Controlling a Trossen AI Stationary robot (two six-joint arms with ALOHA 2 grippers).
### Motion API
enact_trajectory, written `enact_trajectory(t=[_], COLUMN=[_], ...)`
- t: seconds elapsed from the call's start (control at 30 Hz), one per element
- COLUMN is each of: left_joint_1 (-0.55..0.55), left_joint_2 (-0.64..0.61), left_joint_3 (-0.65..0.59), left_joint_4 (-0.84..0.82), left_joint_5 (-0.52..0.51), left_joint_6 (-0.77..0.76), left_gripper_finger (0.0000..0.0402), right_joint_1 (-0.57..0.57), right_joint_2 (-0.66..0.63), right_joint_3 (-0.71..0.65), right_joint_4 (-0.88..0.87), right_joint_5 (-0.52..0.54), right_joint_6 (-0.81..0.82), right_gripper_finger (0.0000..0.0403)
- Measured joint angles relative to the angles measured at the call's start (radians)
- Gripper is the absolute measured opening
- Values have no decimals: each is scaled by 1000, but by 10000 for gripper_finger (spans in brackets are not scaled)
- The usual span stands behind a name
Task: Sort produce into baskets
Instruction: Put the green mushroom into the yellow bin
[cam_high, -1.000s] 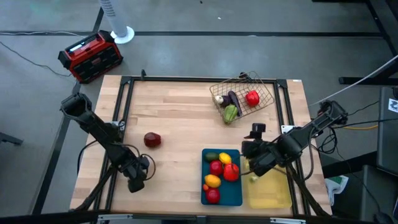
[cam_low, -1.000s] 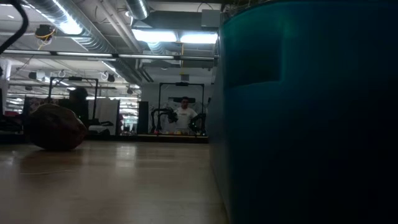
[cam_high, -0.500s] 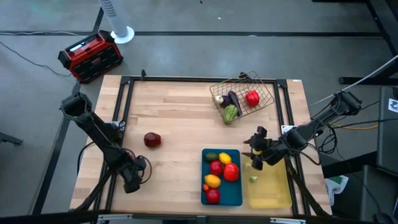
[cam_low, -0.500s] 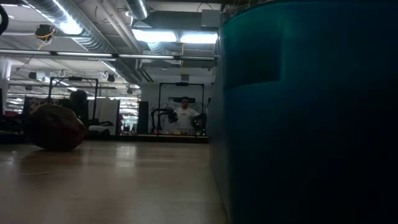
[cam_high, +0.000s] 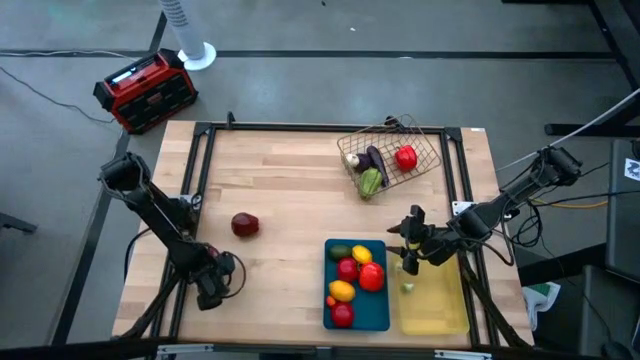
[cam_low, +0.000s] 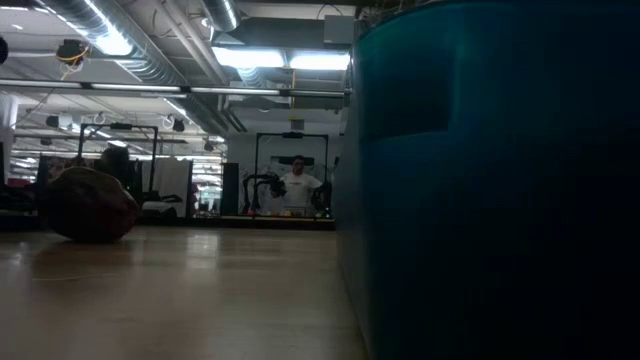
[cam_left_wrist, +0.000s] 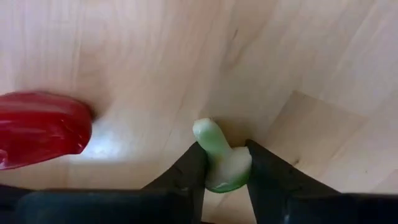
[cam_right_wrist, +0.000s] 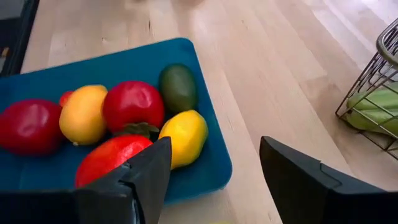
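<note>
Down by the tabletop's (cam_high: 290, 190) left front corner, the left claw (cam_left_wrist: 221, 171) is pinched shut on a small pale green piece (cam_left_wrist: 219, 158), its two dark fingers (cam_left_wrist: 186, 171) pressed against either side of it right at the wood. A red, glossy thing (cam_left_wrist: 40, 127) lies just beside it in the wrist view; I cannot tell what it is.

The right claw (cam_high: 409, 242) hangs with its fingers spread wide and nothing between them, over the gap between the blue tray (cam_high: 381, 310) and the pale yellow tray (cam_high: 440, 310), both at the front edge towards the right. The blue tray holds red, yellow, orange and dark green produce (cam_right_wrist: 134, 102) packed together. A tiny green bit (cam_high: 407, 288) lies in the yellow tray.

The wire basket (cam_high: 425, 150) sits tipped near the back right corner, with a red piece (cam_high: 405, 157), a green one and a dark purple one inside. A dark red fruit (cam_high: 244, 224) rests alone on the wood left of centre.
</note>
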Motion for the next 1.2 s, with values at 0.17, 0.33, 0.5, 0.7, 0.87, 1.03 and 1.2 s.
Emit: enact_trajectory(t=[0.17, 0.33, 0.5, 0.7, 0.87, 1.03, 1.2], left_joint_1=[47, 121, 215, 346, 463, 560, 628], left_joint_2=[-8, -17, -17, -17, -17, -18, -18], left_joint_3=[4, 24, 25, 25, 25, 25, 26], left_joint_4=[8, 97, 340, 674, 918, 1080, 1158], left_joint_5=[13, -3, -1, -42, -107, -206, -268], left_joint_6=[-45, -35, 29, 106, 181, 284, 386], left_gripper_finger=[91, 109, 112, 113, 113, 113, 113], right_joint_1=[0, 0, 0, 0, 0, 0, -18], right_joint_2=[0, 0, 1, 44, 137, 248, 347], right_joint_3=[0, 0, 0, 0, 0, 0, 0], right_joint_4=[39, 92, 159, 337, 519, 730, 925], right_joint_5=[43, 53, 54, 88, 118, 154, 208], right_joint_6=[-1, -1, -23, -204, -435, -592, -707], right_gripper_finger=[241, 241, 241, 241, 241, 241, 241])
